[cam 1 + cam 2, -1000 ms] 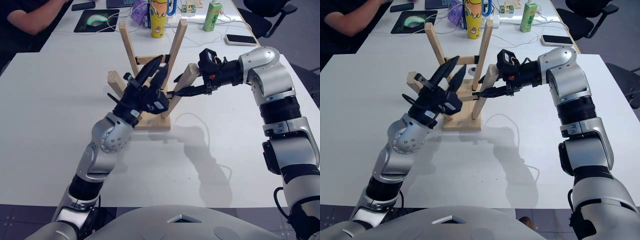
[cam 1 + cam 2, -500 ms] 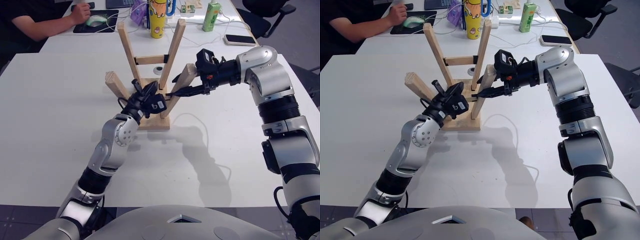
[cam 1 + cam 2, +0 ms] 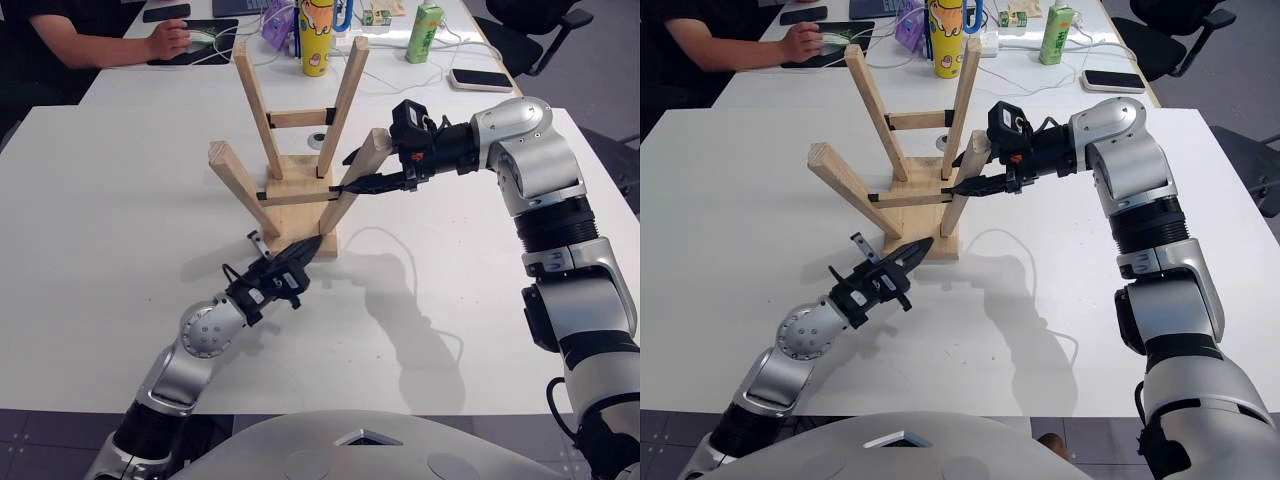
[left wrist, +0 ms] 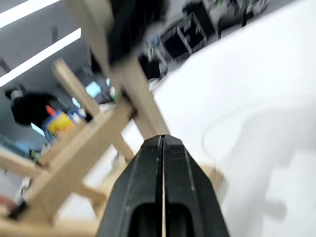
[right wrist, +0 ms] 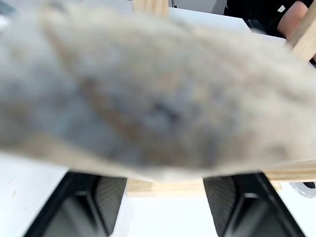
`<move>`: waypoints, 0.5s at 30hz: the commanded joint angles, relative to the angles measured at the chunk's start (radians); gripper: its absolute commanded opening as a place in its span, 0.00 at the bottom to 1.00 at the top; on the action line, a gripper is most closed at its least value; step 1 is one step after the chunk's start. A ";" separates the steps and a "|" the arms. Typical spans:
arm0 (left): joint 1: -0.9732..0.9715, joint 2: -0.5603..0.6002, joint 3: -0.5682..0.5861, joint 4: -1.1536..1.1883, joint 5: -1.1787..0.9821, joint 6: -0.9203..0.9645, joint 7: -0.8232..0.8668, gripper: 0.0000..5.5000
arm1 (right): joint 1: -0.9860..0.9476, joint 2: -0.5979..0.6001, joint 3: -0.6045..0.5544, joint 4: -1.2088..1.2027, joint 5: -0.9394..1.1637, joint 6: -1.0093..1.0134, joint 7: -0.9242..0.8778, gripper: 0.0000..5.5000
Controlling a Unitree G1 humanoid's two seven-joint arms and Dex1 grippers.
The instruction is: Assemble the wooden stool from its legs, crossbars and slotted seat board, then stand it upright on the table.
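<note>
At the centre of the white table (image 3: 120, 200) we see the stool (image 3: 296, 197) upside down, with its seat board (image 3: 937, 243) flat on the tabletop. We count four legs (image 3: 350, 90) pointing up and two crossbars (image 3: 300, 118) that we can make out. The left gripper (image 3: 306, 246) has just dropped away from the legs to lower centre, its fingers now pressed together and empty. The right gripper (image 3: 348, 172) stays at the right-hand front leg, fingers partly open. We judge assembly nearly done; turning the stool upright remains.
</note>
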 commanded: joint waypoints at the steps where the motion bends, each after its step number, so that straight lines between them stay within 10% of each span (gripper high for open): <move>1: -0.050 -0.039 0.012 0.120 0.046 0.050 0.059 0.00 | 0.072 0.024 0.031 0.018 -0.026 0.038 -0.015 0.37; 15: -0.074 -0.081 -0.015 0.327 0.095 0.236 0.052 0.00 | 0.129 0.083 -0.036 -0.001 0.075 0.065 -0.038 0.37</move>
